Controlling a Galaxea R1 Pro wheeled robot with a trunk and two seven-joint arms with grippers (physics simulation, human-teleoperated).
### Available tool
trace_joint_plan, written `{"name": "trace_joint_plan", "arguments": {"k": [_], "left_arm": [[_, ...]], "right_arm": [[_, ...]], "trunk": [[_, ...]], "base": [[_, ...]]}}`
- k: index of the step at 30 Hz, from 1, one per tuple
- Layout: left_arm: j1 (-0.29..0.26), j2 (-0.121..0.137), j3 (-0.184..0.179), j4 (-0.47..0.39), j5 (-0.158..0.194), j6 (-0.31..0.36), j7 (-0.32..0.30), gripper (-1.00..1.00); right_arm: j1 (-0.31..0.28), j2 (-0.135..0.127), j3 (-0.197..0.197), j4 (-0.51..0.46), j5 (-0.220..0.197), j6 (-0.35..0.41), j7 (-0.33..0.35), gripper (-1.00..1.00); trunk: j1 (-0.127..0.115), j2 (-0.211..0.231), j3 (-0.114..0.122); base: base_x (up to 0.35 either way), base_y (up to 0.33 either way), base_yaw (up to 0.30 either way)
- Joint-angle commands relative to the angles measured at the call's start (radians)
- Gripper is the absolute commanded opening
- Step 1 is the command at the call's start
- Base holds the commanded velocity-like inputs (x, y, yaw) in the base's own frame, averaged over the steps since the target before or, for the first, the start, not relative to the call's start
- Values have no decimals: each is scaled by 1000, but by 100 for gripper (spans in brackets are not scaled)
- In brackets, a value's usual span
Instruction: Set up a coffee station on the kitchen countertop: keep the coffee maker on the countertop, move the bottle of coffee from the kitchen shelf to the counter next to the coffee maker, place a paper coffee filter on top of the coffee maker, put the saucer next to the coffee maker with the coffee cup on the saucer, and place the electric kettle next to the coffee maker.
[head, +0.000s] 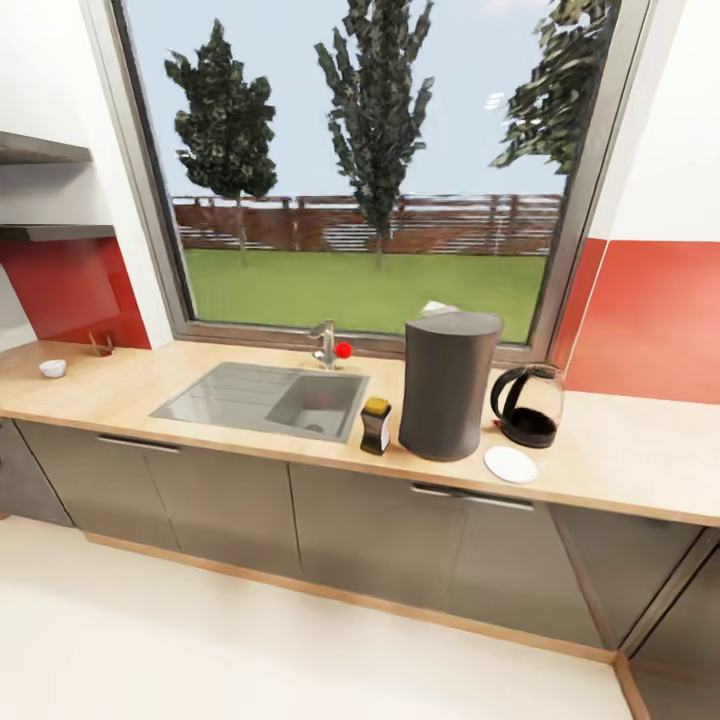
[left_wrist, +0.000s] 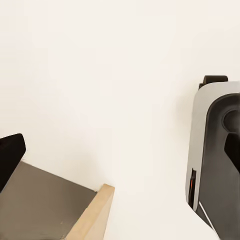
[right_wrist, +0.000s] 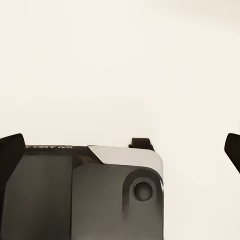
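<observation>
Now we see the saucer (head: 510, 464) lying nearest on the countertop (head: 620, 455), at five o'clock of the coffee maker (head: 447, 385). Both our grippers gape, holding nothing. At far left, the cup (head: 53, 368) looks light and fragile; we'd pinch its rim. Nothing blocks it.

The coffee maker (head: 448, 385) stands hemmed in: bottle of coffee (head: 376, 425) just beside one flank, electric kettle (head: 528, 404) and saucer (head: 510, 464) near the other. Bare kitchen countertop (head: 640, 450) lies open beyond the kettle, and between the sink (head: 265, 398) and the far coffee cup (head: 53, 368).
</observation>
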Motion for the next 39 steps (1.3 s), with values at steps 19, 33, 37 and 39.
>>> {"name": "trace_joint_plan", "arguments": {"k": [19,33,37,39], "left_arm": [[-1,0,6,0,48,-12,-1,100],[-1,1,6,1,49,-12,-1,100],[-1,1,6,1,49,-12,-1,100],[-1,1,6,1,49,-12,-1,100]], "right_arm": [[-1,0,9,1,-10,-4,-5,100],[-1,-6,9,1,-9,-2,-8,100],[-1,-6,9,1,-10,-2,-8,100],[-1,-6,9,1,-10,-2,-8,100]], "trunk": [[1,-2,-1],[1,-2,4],[1,-2,6],[1,-2,7]], "base": [[247,259,253],[253,249,279],[253,249,279],[253,249,279]]}}
